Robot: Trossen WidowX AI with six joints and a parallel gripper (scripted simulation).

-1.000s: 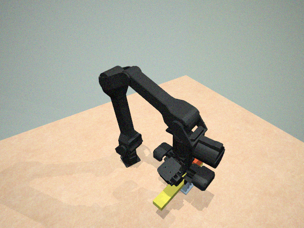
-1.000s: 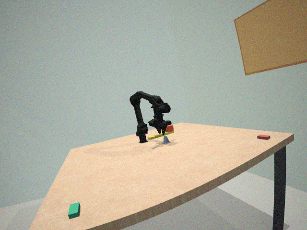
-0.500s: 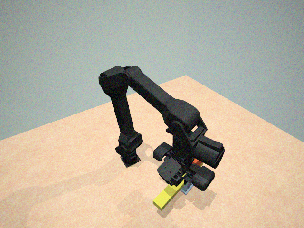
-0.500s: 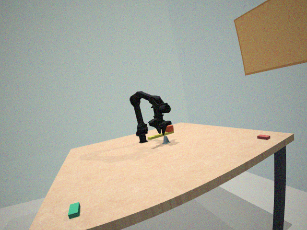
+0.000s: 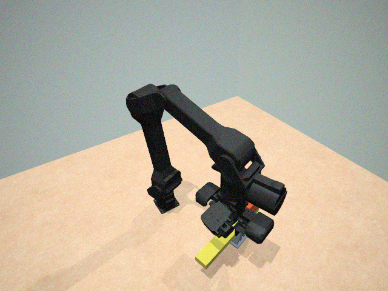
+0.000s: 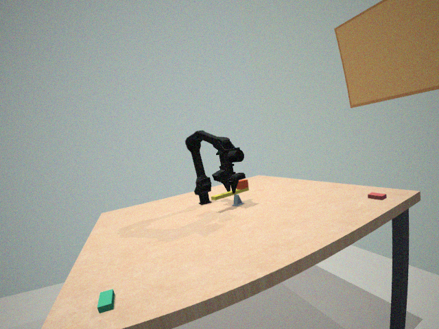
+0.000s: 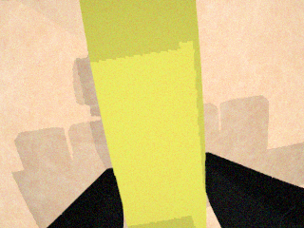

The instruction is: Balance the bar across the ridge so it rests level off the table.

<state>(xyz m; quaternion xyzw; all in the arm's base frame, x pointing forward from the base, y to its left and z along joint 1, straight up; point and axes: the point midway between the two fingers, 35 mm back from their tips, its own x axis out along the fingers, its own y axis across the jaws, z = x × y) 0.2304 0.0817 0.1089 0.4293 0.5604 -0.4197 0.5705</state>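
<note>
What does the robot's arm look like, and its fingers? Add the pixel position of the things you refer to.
The arm (image 5: 188,116) (image 6: 197,159) is black all over, with chunky rounded joints and smooth long parts. Its fingers (image 5: 236,230) (image 6: 231,191) are black too, and narrow toward their tips. I see no bright stickers or sleeves.
</note>
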